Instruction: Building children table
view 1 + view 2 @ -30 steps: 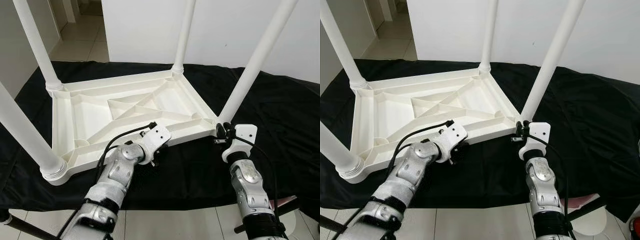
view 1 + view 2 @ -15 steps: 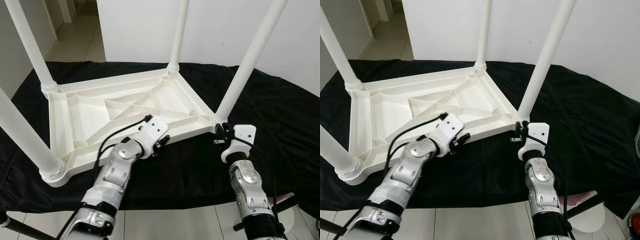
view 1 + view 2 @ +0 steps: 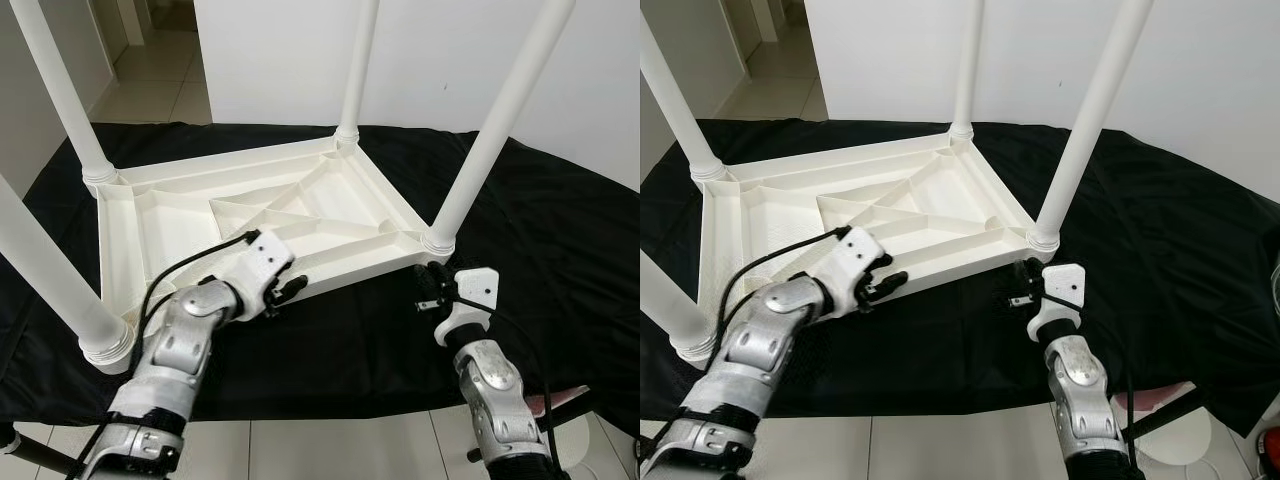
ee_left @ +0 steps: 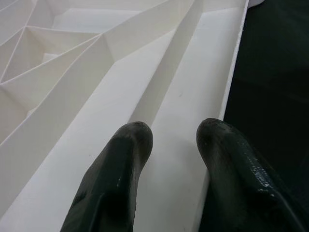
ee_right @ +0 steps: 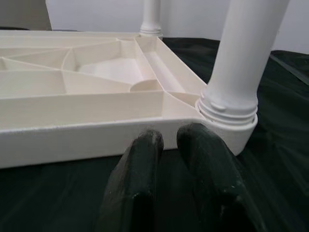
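Observation:
A white plastic children's table [image 3: 180, 235] lies upside down on a black cloth, its ribbed underside facing up and its legs pointing upward. My left gripper [image 3: 292, 287] hovers at the middle of the near rim; in the left wrist view its fingers [image 4: 130, 145] stand apart over the rim with nothing between them. My right gripper [image 3: 428, 291] hangs just in front of the near right leg's base [image 3: 438, 241]. The right wrist view has its fingers [image 5: 147, 145] close together, holding nothing, a short way from that corner [image 5: 227, 113].
The black cloth [image 3: 560, 230] covers the surface under the table, and its front edge drops to a tiled floor [image 3: 330, 450]. A white wall [image 3: 440, 60] stands behind. A pink-edged object [image 3: 560, 400] lies at the lower right beside my right arm.
My left arm has swung to the left along the near rim. My right gripper has drawn back from the near right leg's base toward me.

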